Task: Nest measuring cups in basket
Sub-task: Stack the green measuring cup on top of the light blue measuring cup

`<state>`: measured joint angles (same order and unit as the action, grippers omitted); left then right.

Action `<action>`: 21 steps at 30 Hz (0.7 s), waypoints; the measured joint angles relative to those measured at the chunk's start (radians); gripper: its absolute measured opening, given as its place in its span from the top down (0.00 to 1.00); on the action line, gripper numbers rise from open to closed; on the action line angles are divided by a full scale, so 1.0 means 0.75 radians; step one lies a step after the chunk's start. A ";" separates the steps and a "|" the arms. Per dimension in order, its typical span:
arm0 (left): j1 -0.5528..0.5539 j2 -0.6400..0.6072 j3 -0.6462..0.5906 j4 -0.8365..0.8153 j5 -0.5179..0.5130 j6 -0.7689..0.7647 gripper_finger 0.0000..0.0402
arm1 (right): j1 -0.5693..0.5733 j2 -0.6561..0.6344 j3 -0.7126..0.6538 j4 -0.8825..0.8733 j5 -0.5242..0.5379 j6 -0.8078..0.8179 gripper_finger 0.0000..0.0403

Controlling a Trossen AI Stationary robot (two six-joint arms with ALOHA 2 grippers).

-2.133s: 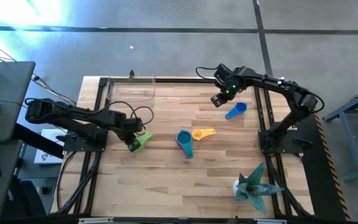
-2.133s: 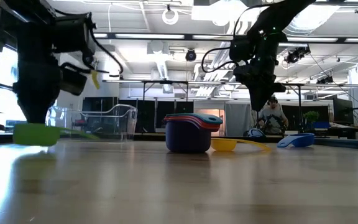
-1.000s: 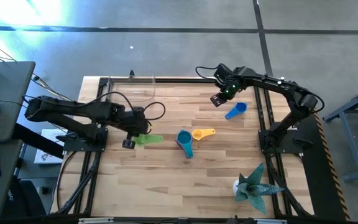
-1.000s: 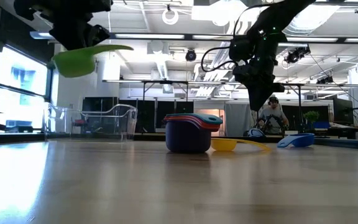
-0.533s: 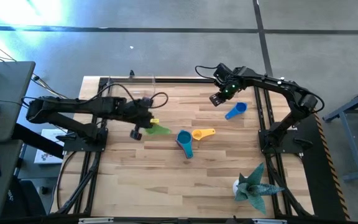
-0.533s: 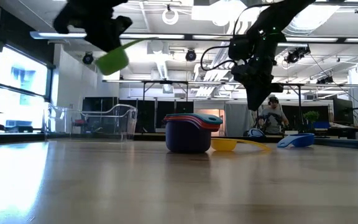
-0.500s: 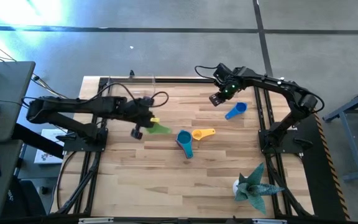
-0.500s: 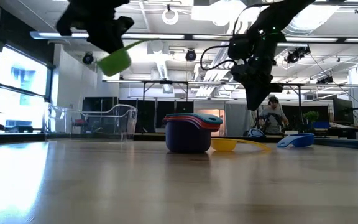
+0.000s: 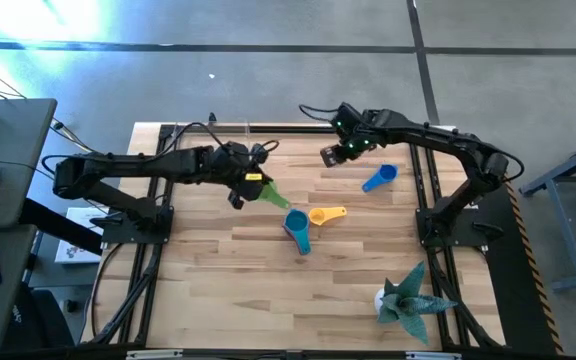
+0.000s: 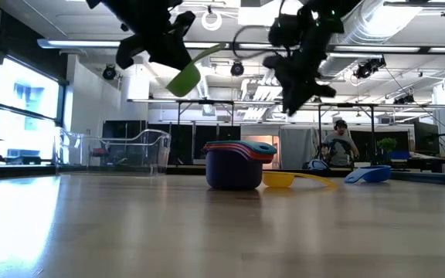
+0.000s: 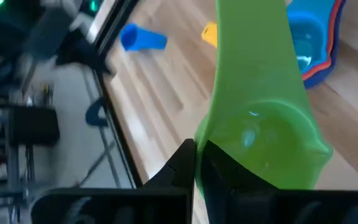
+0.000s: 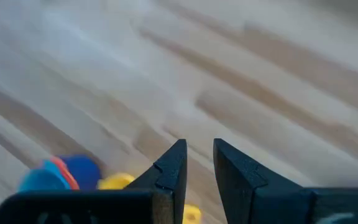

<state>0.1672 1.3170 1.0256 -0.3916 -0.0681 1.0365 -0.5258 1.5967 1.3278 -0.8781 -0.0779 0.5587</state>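
A green plastic measuring cup point(image 9: 271, 194) is being held pinched in the left gripper point(image 9: 249, 183), left of centre in the high view, above the table beside the nested stack of plastic cups point(image 9: 296, 226) (several colours showing). The yellow cup point(image 9: 325, 214), the blue cup point(image 9: 378, 178) and the clear rectangular basket point(image 9: 211, 141) at upper left are being left for later. The right gripper point(image 9: 330, 156) is hanging narrowly parted and empty at upper centre.

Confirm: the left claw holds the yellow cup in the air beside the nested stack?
Not quite: the left claw holds the green cup in the air, as the low view shows. The yellow cup lies on the table beside the nested stack.
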 joint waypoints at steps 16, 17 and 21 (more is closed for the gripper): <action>-0.025 0.098 0.002 0.238 0.168 0.285 0.99 | 0.189 0.000 0.243 -0.036 0.218 0.353 0.82; -0.026 0.105 0.000 0.240 0.186 0.303 0.99 | 0.201 0.000 0.242 -0.041 0.238 0.372 0.82; -0.046 0.159 0.000 0.320 0.205 0.353 0.99 | 0.247 0.000 0.242 -0.048 0.309 0.398 0.82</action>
<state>0.1331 1.4365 1.0256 -0.1517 0.0860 1.3011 -0.3407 1.5967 1.5093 -0.9139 0.1540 0.8570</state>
